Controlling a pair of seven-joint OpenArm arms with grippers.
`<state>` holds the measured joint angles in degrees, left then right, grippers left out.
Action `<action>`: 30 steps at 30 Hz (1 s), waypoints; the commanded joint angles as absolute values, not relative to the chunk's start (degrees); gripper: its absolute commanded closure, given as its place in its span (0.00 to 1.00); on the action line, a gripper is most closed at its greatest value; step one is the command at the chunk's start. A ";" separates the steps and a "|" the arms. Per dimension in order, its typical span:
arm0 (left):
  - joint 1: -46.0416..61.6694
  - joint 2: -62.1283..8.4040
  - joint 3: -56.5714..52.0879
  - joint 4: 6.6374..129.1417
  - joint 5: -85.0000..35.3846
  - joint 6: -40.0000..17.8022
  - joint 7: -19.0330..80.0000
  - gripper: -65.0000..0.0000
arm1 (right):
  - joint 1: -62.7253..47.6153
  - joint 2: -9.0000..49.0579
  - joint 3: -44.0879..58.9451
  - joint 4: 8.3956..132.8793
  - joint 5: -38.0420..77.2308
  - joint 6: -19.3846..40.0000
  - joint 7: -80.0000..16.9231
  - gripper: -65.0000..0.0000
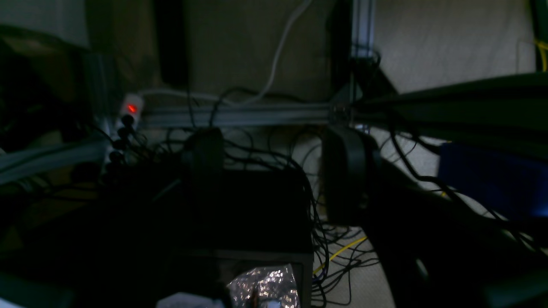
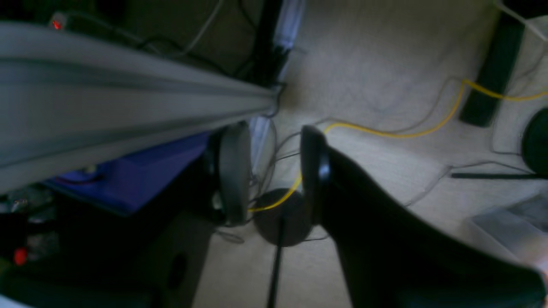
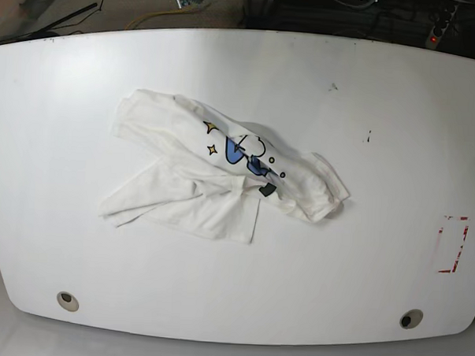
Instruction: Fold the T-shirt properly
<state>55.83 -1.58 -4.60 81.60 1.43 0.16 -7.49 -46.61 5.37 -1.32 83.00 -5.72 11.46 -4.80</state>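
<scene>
T-shirt (image 3: 214, 173) lies crumpled on white table (image 3: 376, 255); right claw (image 2: 274, 171) and left claw (image 1: 278, 171) both partly open

obstacle: crumpled T-shirt (image 3: 222, 173) lying left of bench (image 3: 383, 90) centre | free: right end, all four corners lying open

Gripper: left gripper (image 1: 278, 171), dark fingers apart, empty.
Beyond fingers: tangled black cables (image 1: 274, 158).
Far left: power strip (image 1: 124, 124), red light.
</scene>
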 commanded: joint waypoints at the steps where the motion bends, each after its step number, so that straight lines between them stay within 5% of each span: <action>1: 59.38 -1.71 -4.70 86.02 1.36 0.31 -8.57 0.49 | -49.36 5.76 -0.13 86.81 -5.49 11.12 -4.35 0.71; 17: 74.68 -1.71 -4.79 113.19 1.27 0.31 -8.57 0.49 | -61.58 7.78 4.09 107.47 2.42 11.21 -4.35 0.71; 30: 73.89 -2.24 -4.88 115.21 1.27 0.31 -8.84 0.48 | -56.57 7.78 9.36 111.69 7.25 11.21 -4.35 0.71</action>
<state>73.28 -2.20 -4.75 114.37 1.41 0.19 -7.35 -56.45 7.62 9.17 110.34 6.70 10.94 -5.43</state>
